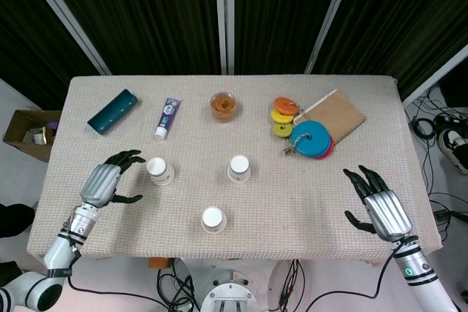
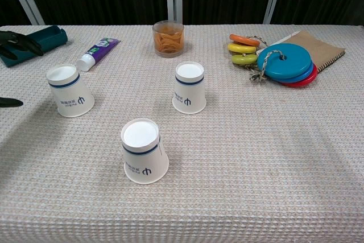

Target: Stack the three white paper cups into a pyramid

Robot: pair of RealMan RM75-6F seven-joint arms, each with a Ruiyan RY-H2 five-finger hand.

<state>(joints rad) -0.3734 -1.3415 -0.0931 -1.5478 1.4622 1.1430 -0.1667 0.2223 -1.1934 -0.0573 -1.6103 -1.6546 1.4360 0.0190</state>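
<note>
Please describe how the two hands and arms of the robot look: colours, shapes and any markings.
Both the left hand and the right hand have a ribbed silver-grey metal back and slim black fingers. Each wrist is a silver and black ringed cuff. The forearms are white and rounded, with a black joint on the left one. A small green light or mark shows on the right wrist. No sleeves or loose cables show on the arms.

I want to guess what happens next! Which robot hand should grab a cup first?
Probably the left hand. It is open right beside the left cup, fingers spread toward it. The right hand sits open near the table's far right edge, with no cup close by.
</note>
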